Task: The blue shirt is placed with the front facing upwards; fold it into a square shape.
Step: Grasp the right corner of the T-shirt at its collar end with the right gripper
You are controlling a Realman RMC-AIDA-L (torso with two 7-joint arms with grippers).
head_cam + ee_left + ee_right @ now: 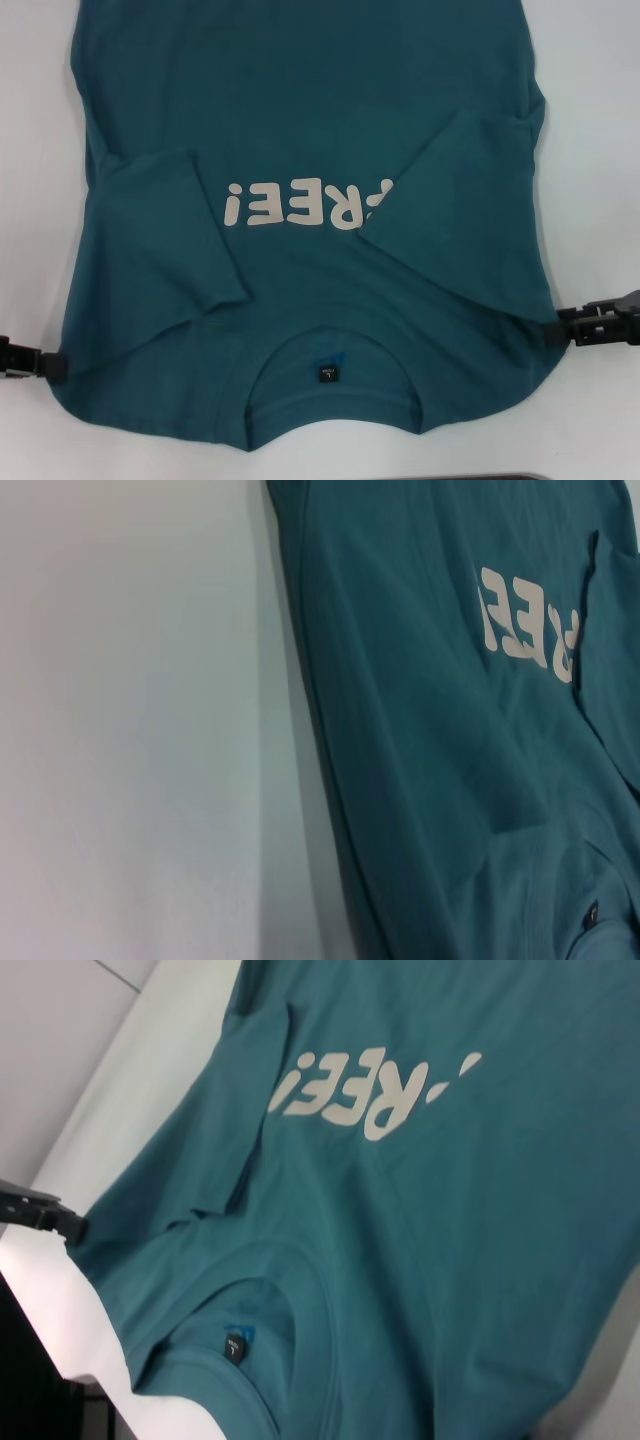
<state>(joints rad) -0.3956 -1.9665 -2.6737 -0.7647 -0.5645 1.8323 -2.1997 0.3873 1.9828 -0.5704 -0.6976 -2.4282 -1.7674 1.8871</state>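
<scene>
The shirt [300, 150] lies front up on the white table [30, 150], its collar [330, 350] on the near side toward us and its hem running off the far edge of the head view. The white lettering [310, 205] reads upside down from here, and the black neck tag [327, 375] shows inside the collar.

Both sleeves are already turned in over the chest. The left sleeve [170, 235] lies flat across the left half, stopping just beside the lettering. The right sleeve [460, 170] crosses the right half and covers part of the first letter of the print. We judge the sleeve folds done, though the cloth is still slack and wrinkled around the shoulders.

What is left, as we read it, is the larger part: the body has not been folded lengthwise at all, and the shirt is still its full width apart from the sleeves. It is far from square, so the task looks roughly a third along.

Our left gripper [48, 365] sits at the near-left shoulder edge, touching or just beside the cloth; its fingers are closed. Our right gripper [565, 330] sits at the near-right shoulder edge in the same way, but there we cannot tell whether the fingers are spread or closed. In the right wrist view the left gripper [60, 1222] shows at that same corner.
</scene>
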